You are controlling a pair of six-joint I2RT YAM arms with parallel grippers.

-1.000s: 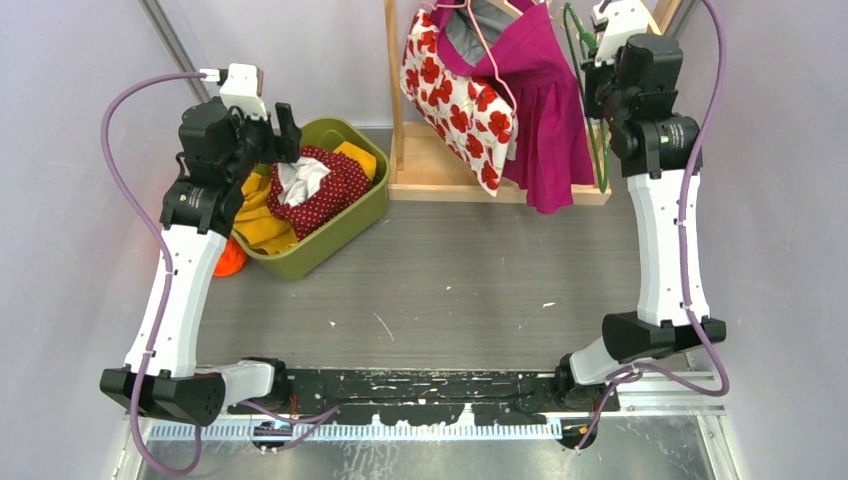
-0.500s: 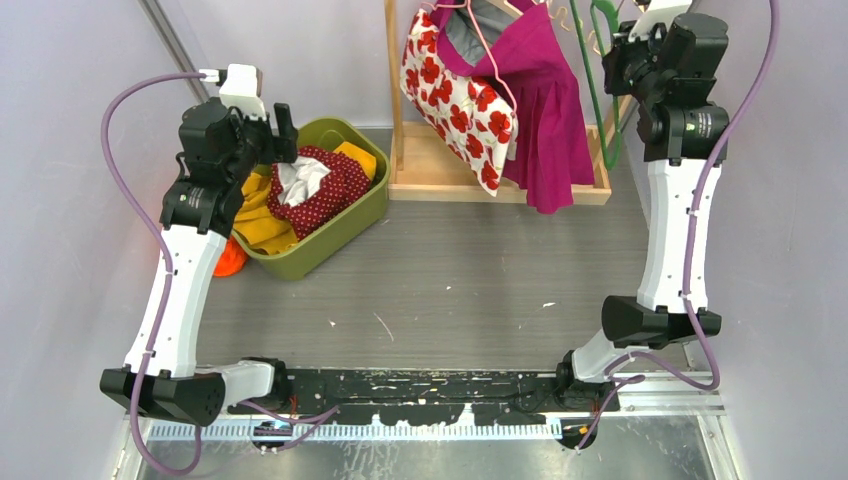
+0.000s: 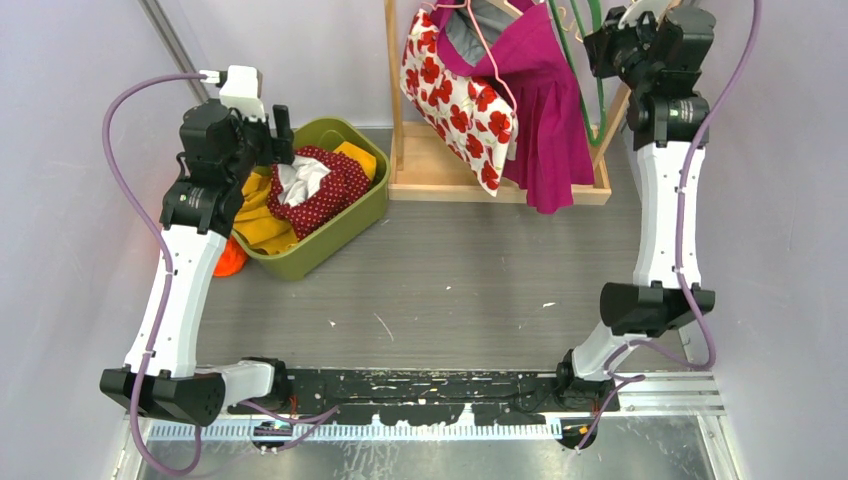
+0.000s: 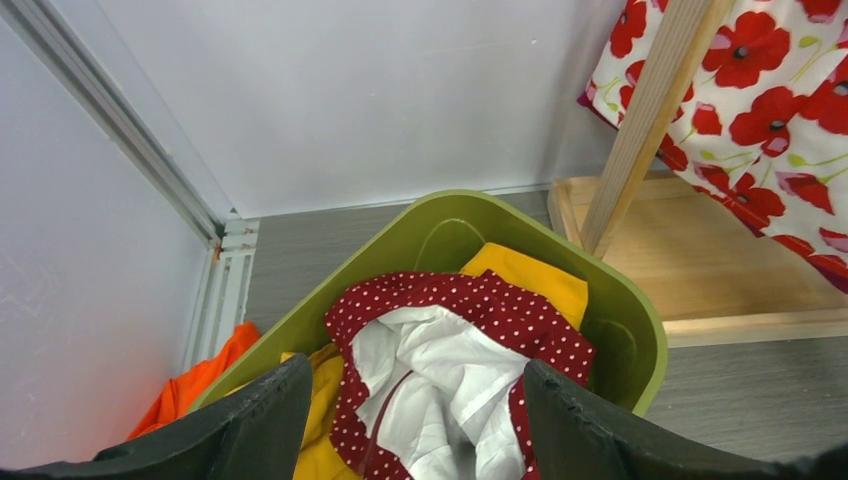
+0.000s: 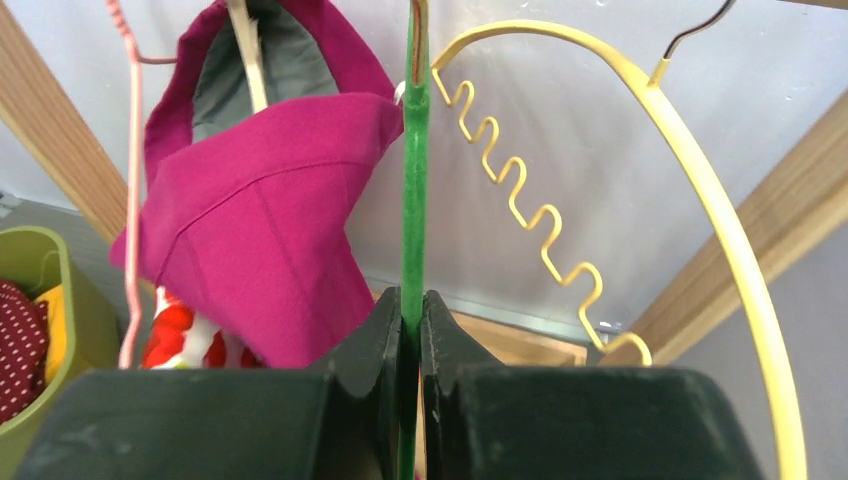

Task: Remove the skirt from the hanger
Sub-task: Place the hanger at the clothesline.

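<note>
The right pincer (image 5: 411,310) is high in the upper right of the overhead view, clamped on the straight bar of a bare green hanger (image 5: 412,200). In its wrist view the two fingers press flat against the bar from either side, and the bar runs up the middle of the frame. Just to the right of it in that view hangs a yellow hanger (image 5: 700,190) with a wavy lower bar, also bare.

To the left of the green hanger, a magenta skirt (image 5: 270,230) hangs on a pale cream hanger (image 5: 132,200) from the wooden rack (image 3: 393,90). A white garment with red flowers (image 3: 460,100) hangs against its left side. Both droop over the rack's wooden base at the top centre of the overhead view.

The left pincer (image 4: 415,370) hovers over a green bin (image 4: 620,300) in the upper left of the overhead view, with its fingers wide apart and nothing between them. In the bin lies a dark red skirt with white dots (image 4: 480,300), crumpled, its white lining turned up in the middle. Yellow cloth (image 4: 520,275) lies under and beside it, inside the bin. An orange cloth (image 4: 200,375) lies on the grey table (image 3: 450,280) just outside the bin's left wall, touching it. The bin sits just beside the rack's base, to its left in the frame.
</note>
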